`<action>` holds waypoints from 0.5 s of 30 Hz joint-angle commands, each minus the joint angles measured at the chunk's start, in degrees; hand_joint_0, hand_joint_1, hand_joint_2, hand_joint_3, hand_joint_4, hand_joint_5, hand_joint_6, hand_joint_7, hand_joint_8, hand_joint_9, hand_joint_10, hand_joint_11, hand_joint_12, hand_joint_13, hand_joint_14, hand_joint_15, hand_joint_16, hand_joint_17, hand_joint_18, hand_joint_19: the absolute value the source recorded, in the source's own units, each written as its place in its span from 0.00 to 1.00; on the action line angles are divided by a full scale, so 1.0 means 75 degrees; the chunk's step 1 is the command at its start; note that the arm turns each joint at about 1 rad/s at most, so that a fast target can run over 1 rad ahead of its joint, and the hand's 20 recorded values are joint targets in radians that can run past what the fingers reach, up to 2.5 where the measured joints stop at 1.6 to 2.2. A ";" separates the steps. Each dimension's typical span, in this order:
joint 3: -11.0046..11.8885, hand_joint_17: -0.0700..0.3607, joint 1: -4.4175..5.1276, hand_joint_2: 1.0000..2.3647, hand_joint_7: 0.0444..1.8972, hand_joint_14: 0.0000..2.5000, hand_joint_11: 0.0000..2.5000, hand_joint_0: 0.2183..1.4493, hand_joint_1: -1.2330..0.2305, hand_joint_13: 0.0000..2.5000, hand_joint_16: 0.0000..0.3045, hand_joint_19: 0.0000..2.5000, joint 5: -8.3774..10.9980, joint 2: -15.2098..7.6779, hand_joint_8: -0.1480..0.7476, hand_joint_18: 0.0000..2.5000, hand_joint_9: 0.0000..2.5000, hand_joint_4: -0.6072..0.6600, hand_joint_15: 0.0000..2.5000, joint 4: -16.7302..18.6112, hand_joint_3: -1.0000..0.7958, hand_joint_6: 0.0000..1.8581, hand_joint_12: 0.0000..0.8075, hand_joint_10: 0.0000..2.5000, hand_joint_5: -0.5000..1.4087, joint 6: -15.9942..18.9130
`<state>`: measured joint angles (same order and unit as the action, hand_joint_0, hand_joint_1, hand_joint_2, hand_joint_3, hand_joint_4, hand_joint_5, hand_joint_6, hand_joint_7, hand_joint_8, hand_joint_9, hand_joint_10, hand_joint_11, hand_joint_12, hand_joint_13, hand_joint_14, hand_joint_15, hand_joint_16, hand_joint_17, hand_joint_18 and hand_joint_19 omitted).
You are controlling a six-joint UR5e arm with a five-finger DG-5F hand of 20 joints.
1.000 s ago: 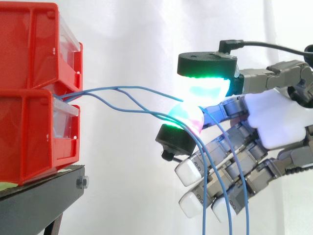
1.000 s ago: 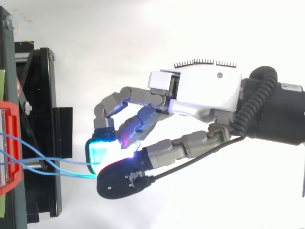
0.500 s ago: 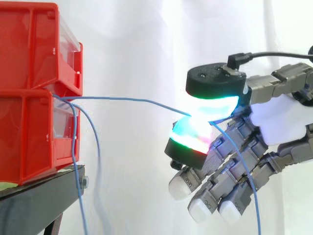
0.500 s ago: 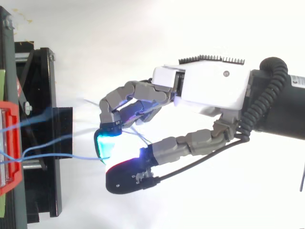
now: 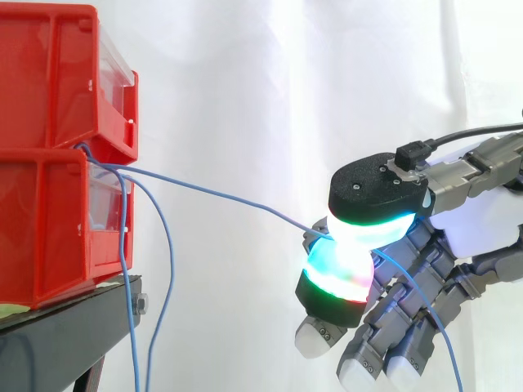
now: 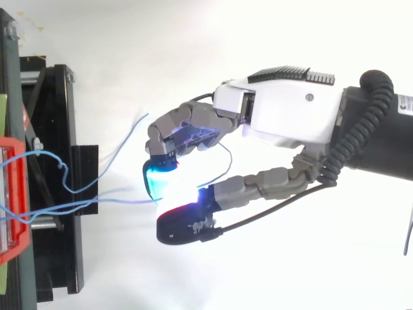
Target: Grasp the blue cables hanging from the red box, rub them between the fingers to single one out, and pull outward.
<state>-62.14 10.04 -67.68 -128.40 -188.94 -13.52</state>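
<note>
Where red bins (image 5: 49, 155) top a black stand (image 5: 57, 347), white curtain (image 5: 245, 90) hangs.

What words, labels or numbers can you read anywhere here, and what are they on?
None can be read.
Red bins: no print shows.
Hand, pinching one blue cable: no print on its white shell.
Arm's black wrist: a small pale mark, too small to read.
</note>
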 commanded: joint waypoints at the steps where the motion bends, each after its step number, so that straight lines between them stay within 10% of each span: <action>1: 0.0000 0.47 -0.0002 0.01 0.64 0.00 0.02 0.30 0.30 0.22 0.19 0.17 -0.0011 -0.0001 0.40 0.23 0.20 0.38 0.14 -0.0004 0.56 0.46 0.54 0.00 0.21 -0.0014; 8: 0.0000 0.47 0.0044 0.01 0.64 0.00 0.03 0.30 0.30 0.22 0.20 0.18 -0.0058 -0.0001 0.40 0.24 0.21 0.38 0.14 -0.0016 0.56 0.46 0.54 0.00 0.21 0.0021; 15: 0.0000 0.48 0.0033 0.01 0.64 0.00 0.04 0.30 0.30 0.23 0.20 0.18 -0.0796 -0.0001 0.41 0.24 0.22 0.38 0.15 -0.0016 0.56 0.46 0.55 0.00 0.21 0.0045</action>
<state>-62.14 10.30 -71.34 -128.41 -189.05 -13.22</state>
